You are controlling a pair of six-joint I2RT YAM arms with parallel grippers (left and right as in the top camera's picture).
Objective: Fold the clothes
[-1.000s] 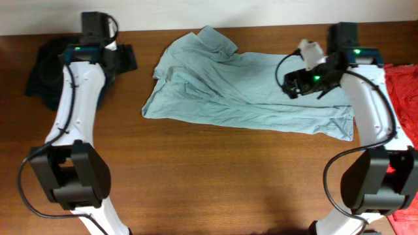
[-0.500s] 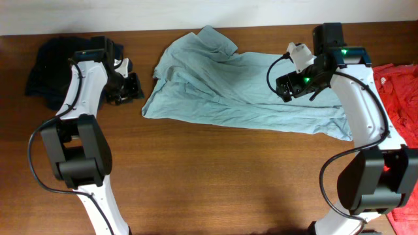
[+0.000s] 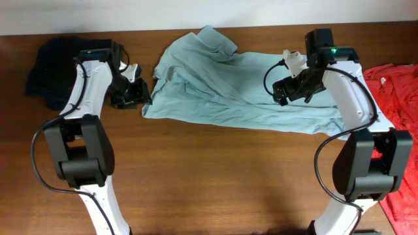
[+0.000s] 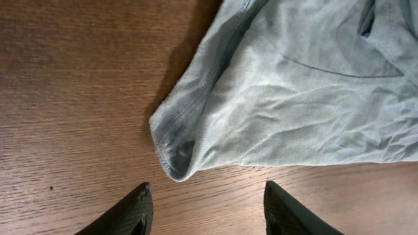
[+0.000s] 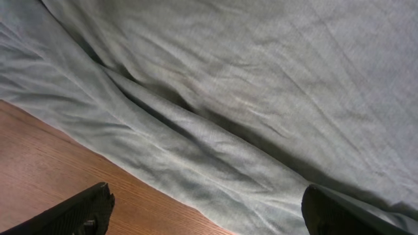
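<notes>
Pale grey-teal T-shirt (image 3: 241, 88) lies crumpled across the upper centre of the surface (image 3: 209, 176), with a red shirt (image 3: 398, 98) at 3 o'clock and a dark navy garment (image 3: 49, 72) at 10 o'clock. The left gripper (image 4: 206, 209), jaws spread and empty, is just beside the T-shirt's 9 o'clock corner. The right gripper (image 5: 212, 212), jaws spread wide, is over its 3 o'clock part, apparently pinching no cloth.

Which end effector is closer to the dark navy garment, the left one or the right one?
Left. The left end effector is between the dark navy garment and the T-shirt; the right end effector is over the T-shirt's far side.
</notes>
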